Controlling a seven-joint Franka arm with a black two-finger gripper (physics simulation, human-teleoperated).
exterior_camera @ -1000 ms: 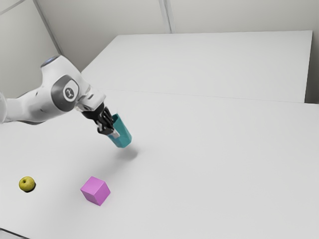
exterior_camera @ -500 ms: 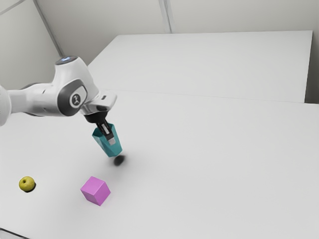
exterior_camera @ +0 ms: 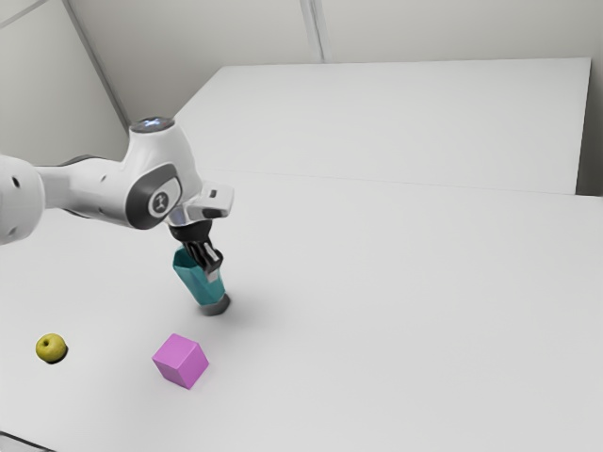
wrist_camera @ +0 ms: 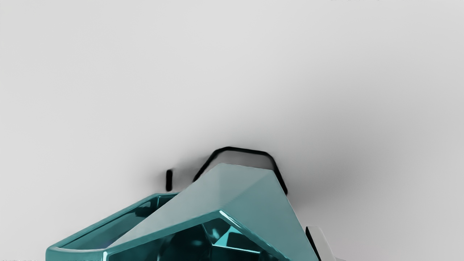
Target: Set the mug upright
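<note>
1. The white tabletop (exterior_camera: 405,311) stretches broadly from the mug (exterior_camera: 196,281) toward the exterior view's right; a thin line crosses its far side.
2. The purple cube (exterior_camera: 180,361) sits near the mug, on the exterior view's near side; the yellow fruit (exterior_camera: 51,347) lies well apart, toward that view's left.
3. The mug is tilted, mouth up toward the exterior view's left, its base low over the tabletop; I can't tell whether they touch.
4. The tool (exterior_camera: 210,271) is closed on the mug, its fingers held apart by the mug's body.
5. The surface is plain and pale, with a soft shadow by the mug; pale grey walls (exterior_camera: 452,28) rise behind.
6. The exterior view gives the mug's lean; the wrist view gives its glossy, faceted inside, with one light fingertip (wrist_camera: 322,243) beside its wall.
</note>
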